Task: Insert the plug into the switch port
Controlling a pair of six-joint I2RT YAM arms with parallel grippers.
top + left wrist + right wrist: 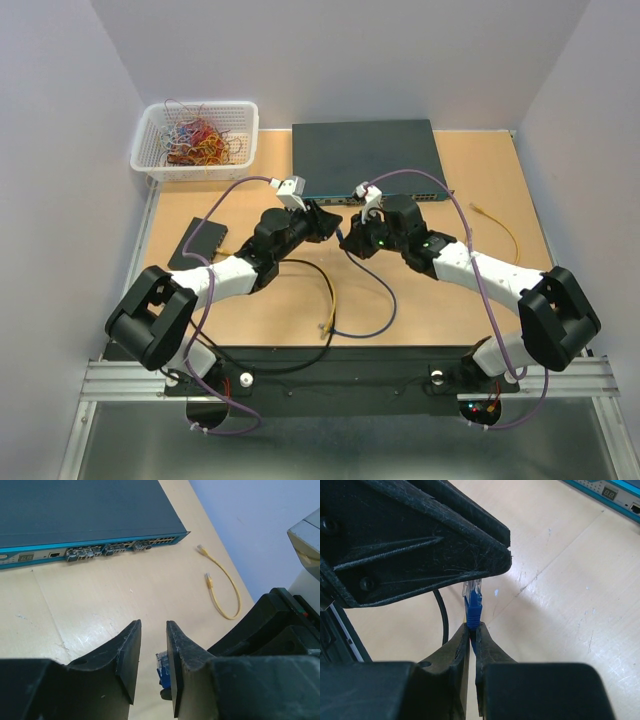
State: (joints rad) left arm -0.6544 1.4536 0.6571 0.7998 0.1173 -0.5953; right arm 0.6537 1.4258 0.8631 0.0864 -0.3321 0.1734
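Note:
The dark teal switch lies at the back of the table, its row of ports facing the arms. My right gripper is shut on the boot of the blue plug, whose clear tip points up. My left gripper is open and straddles that blue plug. The plug rests against the right-hand finger, with a gap to the other finger. Both grippers meet in mid-table, a short way in front of the switch. The blue cable loops down from there.
A white basket of coloured wires stands at the back left. A small black box lies left of the arms. One short yellow cable lies to the right, another yellow cable and a black one near the front.

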